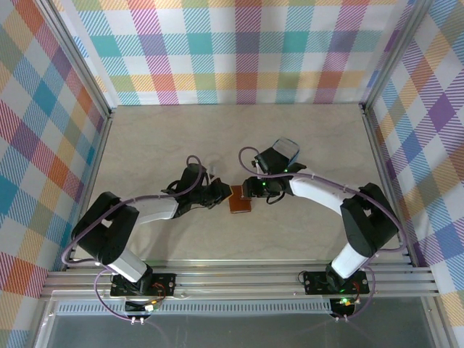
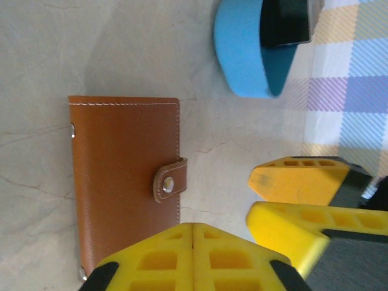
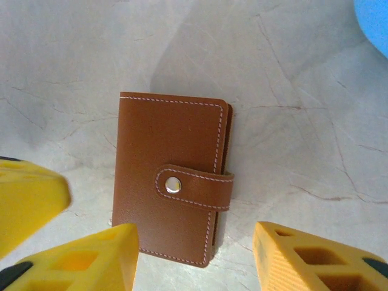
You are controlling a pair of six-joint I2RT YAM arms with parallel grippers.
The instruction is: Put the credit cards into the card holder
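Seemingly nothing's done: wallet [image 3: 173, 179] lies snapped shut, left gripper [image 2: 193, 254] pressed together beside it, right gripper [image 3: 197, 242] spread above it.

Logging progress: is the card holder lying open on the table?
No, the brown card holder lies closed, its snap tab fastened across the front.

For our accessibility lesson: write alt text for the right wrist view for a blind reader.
A closed brown wallet, tab snapped shut, lies on a pale table. The right end effector stands open, yellow fingers either side of the wallet's lower end; a blue tray edge shows top right.
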